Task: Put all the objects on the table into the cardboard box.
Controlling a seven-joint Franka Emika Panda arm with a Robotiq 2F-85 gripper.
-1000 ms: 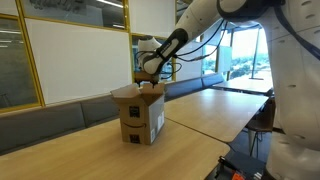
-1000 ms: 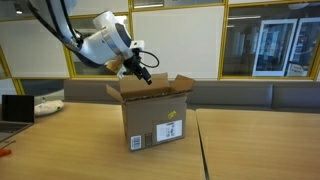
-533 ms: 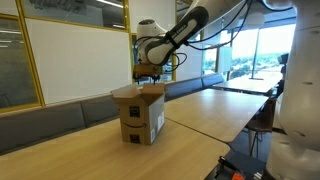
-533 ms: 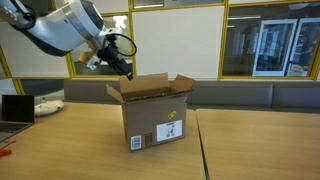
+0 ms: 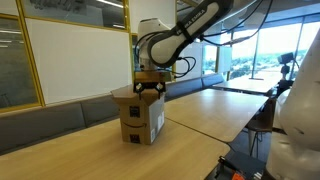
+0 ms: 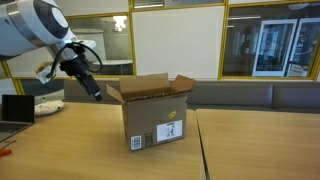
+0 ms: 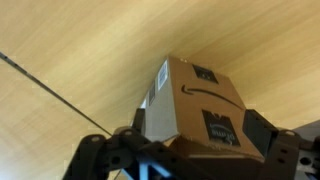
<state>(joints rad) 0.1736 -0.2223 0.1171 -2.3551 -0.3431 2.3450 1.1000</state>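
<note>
An open cardboard box [image 6: 152, 115] with a shipping label stands upright on the wooden table in both exterior views [image 5: 140, 115]. My gripper [image 6: 92, 87] hangs beside the box at about the height of its flaps, off to one side of the opening. In an exterior view my gripper [image 5: 149, 87] has its fingers spread and holds nothing. The wrist view looks down at the table and the box [image 7: 195, 95], which shows between the two dark fingers of my gripper [image 7: 190, 150]. What lies inside the box is hidden.
A laptop [image 6: 12, 108] and a white object [image 6: 48, 104] sit at the table's far end, with a small red item [image 6: 5, 150] near the edge. A padded bench [image 5: 60, 115] and glass walls run behind. A second table [image 5: 215, 110] adjoins.
My gripper has moved from above the box's opening out to the side, past the flap. The box has not moved.
</note>
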